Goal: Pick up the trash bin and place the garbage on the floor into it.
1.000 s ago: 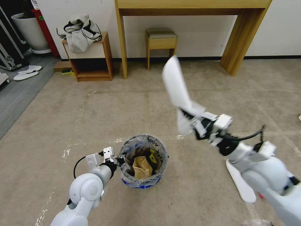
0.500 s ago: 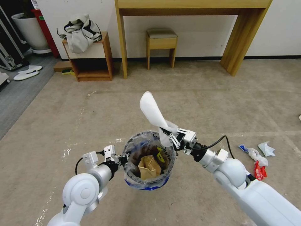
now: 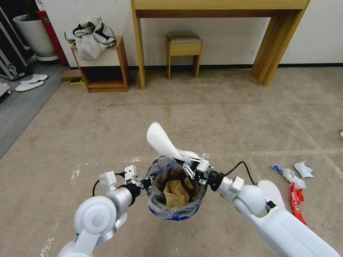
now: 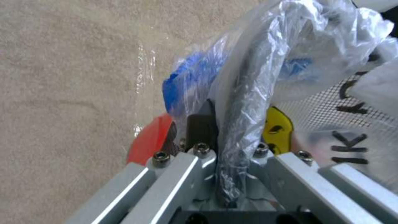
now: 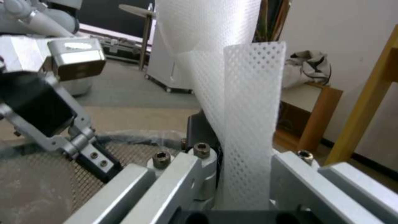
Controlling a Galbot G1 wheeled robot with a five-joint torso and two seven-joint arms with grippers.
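Observation:
The trash bin (image 3: 177, 212), a small bucket with a blue band and a clear bag liner, hangs by its rim from my left gripper (image 3: 145, 182), which is shut on it. In the left wrist view the gripper (image 4: 226, 126) clamps the bag-wrapped rim (image 4: 244, 93), beside a small red piece (image 4: 149, 140). A brown paper bag (image 3: 175, 192) lies inside. My right gripper (image 3: 188, 168), over the bin's mouth, is shut on a white slipper (image 3: 160, 140) that sticks up and to the left; its mesh strap (image 5: 247, 124) sits between the jaws. More garbage lies on the floor to the right: another slipper (image 3: 273, 192), a red wrapper (image 3: 296, 201) and white-blue papers (image 3: 293, 172).
A wooden desk (image 3: 139, 43), a stool (image 3: 183, 46) and a low shelf (image 3: 107, 71) carrying a grey-white jacket (image 3: 91, 35) line the far wall. A white planter (image 3: 34, 35) and a pair of slippers (image 3: 31, 82) are at the far left. Open carpet lies ahead.
My right arm has swung the slipper left and down, from high on the right to just over the bin. The left arm has carried the bin a little to the right.

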